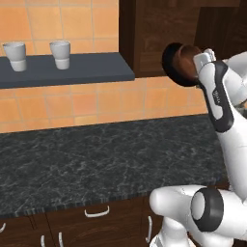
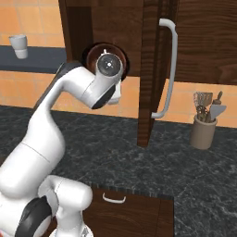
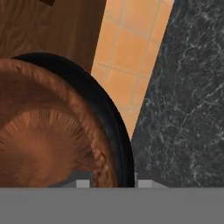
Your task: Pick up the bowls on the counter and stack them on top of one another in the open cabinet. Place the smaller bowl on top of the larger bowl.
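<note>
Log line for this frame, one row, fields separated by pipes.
phase: stacking at cabinet | brown bowl nested in black bowl | tool straddling both rims, jaw state unclear | counter holds no bowls

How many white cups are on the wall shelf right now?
2. Both stand on the grey shelf left of the cabinet: the left cup near its far end, the right cup beside it, apart. None seem hidden.

A rendered home kitchen is showing here: a dark marbled counter [image 1: 96,159] is running beneath orange wall tiles [image 1: 72,103], with wooden cupboards [image 2: 199,41], white cups [image 1: 60,54] on a shelf [image 1: 67,72], and a utensil crock [image 2: 203,132].
</note>
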Robot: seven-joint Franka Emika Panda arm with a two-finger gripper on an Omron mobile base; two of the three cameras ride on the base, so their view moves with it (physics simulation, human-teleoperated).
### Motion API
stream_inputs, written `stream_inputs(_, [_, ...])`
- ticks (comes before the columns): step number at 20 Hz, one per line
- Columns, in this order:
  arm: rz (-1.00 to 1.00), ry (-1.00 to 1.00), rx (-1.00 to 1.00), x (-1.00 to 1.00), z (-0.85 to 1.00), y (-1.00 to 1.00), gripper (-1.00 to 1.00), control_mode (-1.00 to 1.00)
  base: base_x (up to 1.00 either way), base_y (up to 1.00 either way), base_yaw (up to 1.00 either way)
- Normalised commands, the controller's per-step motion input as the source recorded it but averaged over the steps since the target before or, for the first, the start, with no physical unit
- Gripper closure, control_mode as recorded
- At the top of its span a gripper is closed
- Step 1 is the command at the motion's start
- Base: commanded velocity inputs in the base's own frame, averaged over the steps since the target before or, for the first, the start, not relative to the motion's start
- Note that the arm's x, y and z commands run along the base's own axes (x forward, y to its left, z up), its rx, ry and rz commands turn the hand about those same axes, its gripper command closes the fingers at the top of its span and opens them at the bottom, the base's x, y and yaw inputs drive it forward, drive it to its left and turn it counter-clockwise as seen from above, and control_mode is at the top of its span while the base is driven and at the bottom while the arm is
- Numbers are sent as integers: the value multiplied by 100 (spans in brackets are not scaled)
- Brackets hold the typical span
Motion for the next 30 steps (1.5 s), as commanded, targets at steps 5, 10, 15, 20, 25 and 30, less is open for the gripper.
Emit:
stream_inputs(5, [-10, 21, 0, 100, 56, 0, 100, -100, 0, 0, 0])
stream_inputs(10, [-11, 23, 0, 100, 49, 0, 100, -100, 0, 0, 0])
stream_inputs(15, [-12, 15, -10, 100, 6, 2, -100, -100, 0, 0, 0])
stream_inputs(20, [-2, -5, -4, 17, -8, 2, -100, -100, 0, 0, 0])
stream_inputs(25, [0, -23, -1, -88, -16, 2, -100, -100, 0, 0, 0])
stream_inputs(30, [0, -33, -1, -100, -94, 38, -100, -100, 0, 0, 0])
